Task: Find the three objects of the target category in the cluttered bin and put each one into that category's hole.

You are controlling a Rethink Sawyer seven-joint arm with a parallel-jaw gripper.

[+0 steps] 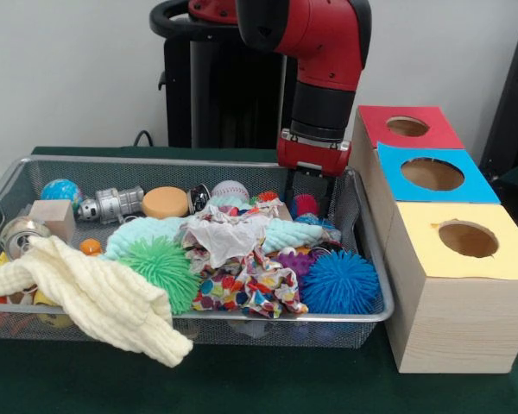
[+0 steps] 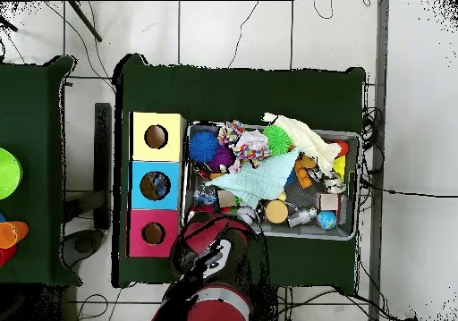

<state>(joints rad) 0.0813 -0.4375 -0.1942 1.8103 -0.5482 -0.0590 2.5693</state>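
A: Bin [image 1: 375,285] contents?
B: 1 blue spiky ball [image 1: 339,281], front right corner.
A: Gripper [image 1: 308,203] position?
B: At the ball's 12 o'clock, lowered into the bin; jaws' state cannot be determined.

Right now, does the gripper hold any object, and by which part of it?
It cannot be told. The gripper reaches down into the far right corner of the wire bin, among the toys, and its tips are hidden.

Bin's packed with colour: a green spiky ball [image 1: 162,266], a blue spiky ball [image 1: 339,282], a cream knit cloth [image 1: 95,297], a polka-dot multicolour fabric [image 1: 246,285], beside a box with red [image 1: 407,127], blue [image 1: 432,173] and yellow [image 1: 466,239] tops.
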